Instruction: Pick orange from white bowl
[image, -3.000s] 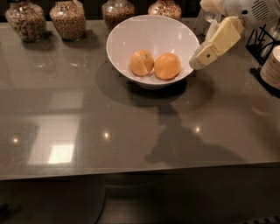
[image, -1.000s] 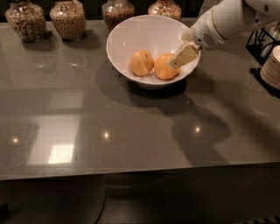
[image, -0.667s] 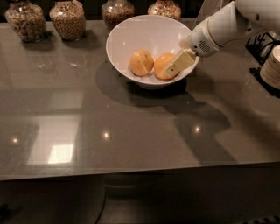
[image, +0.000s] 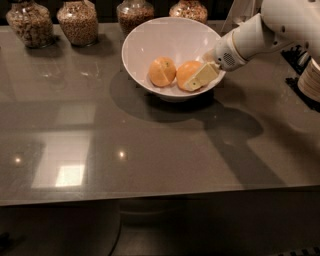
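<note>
The white bowl (image: 150, 37) stands at the back middle of the grey table. Two fruits lie in it. The deep orange one (image: 186, 71) is on the right. A paler, yellower one with a crease (image: 162, 71) is to its left. My gripper (image: 199, 79) reaches in over the bowl's right rim from the white arm (image: 260, 32). It is down at the right front side of the orange and hides part of it. The orange rests on the bowl's bottom.
Several glass jars of grain (image: 77, 21) stand along the back edge behind the bowl. A dark rack (image: 300, 55) and a pale cup-like thing (image: 311, 80) are at the right edge. The table's front edge (image: 150, 197) runs across the lower part of the view.
The arm has come from outside the bowl's right rim down into the bowl. Over the last second the gripper sank a little lower and left against the orange. The fruits have not moved.
</note>
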